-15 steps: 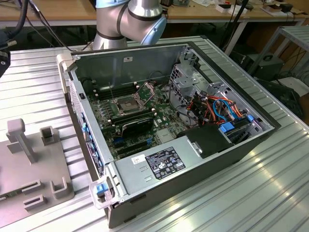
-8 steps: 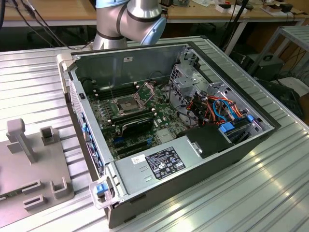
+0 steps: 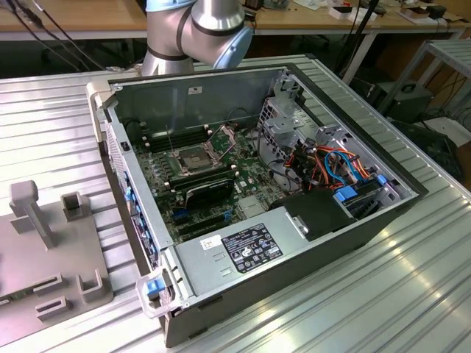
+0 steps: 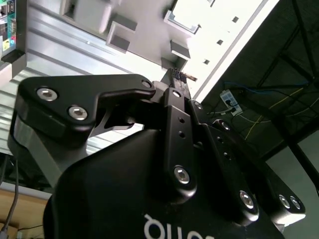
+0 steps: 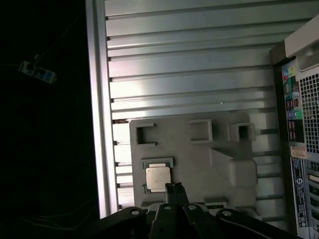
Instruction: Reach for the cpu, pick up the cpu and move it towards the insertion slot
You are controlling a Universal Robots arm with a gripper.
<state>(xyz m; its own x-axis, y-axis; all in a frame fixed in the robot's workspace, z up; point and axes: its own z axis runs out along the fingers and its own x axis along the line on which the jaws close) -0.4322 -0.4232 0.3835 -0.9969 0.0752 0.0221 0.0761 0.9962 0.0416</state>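
Note:
The cpu (image 5: 157,178), a small pale silver square, lies in a holder on the grey fixture plate (image 5: 199,159). In the first wrist view my gripper (image 5: 173,188) hangs well above the plate, and its narrow black tips line up with the cpu's edge. The second wrist view shows the gripper (image 4: 177,75) from behind, its fingers drawn together with nothing between them. The insertion slot (image 3: 193,159) has a dark centre inside silver brackets. It sits on the motherboard in the open computer case (image 3: 221,110), with its bracket lifted.
The fixture plate (image 3: 44,250) lies at the exterior view's left, beside the case, and carries a tall post (image 3: 31,209) and small brackets. A ribbed metal table (image 3: 383,294) holds everything. The arm's joint (image 3: 195,26) stands behind the case. Cables and drive cages fill the case's right side.

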